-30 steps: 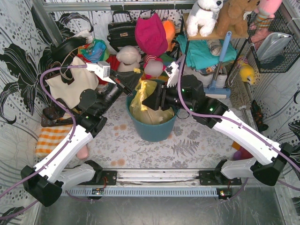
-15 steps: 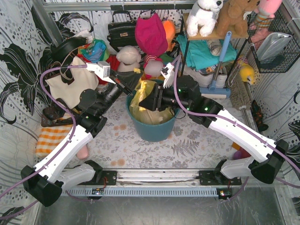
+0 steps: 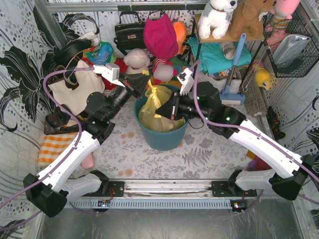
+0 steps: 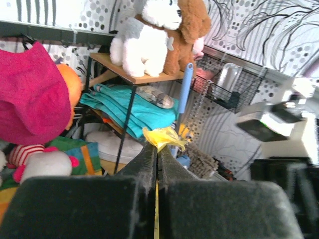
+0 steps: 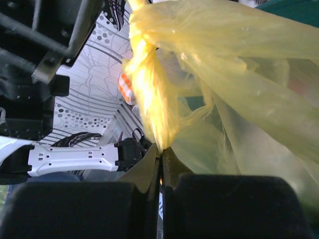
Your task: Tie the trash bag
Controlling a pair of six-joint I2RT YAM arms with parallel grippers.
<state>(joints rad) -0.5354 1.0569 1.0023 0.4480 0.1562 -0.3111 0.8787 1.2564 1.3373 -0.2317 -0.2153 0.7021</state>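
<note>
Over at my left gripper, the jaws are pressing flat together, and I am pinching a strip of the trash bag right at the fingertips. A small crumple of yellow plastic is poking out past them, and a thin yellow line is showing down the seam between the fingers. From above, that left gripper is reaching in over the far left rim of the teal bin. My right gripper is closing tight as well, its jaws meeting with no gap. A twisted, bright yellow band of the trash bag is running down from the top of the wrist view straight into the seam at the tips, so I am pinching that too. The rest of the film is billowing out to the right of the fingers, thin enough to see through. In the top view the right gripper is hanging over the bin's mouth, pointing left into the yellow plastic. The trash bag is sitting inside the teal bin, which is standing on the patterned table between my two arms, the bag's top gathering upward between the two grippers. Behind the left fingers, two plush dogs are sitting on a wooden shelf.
</note>
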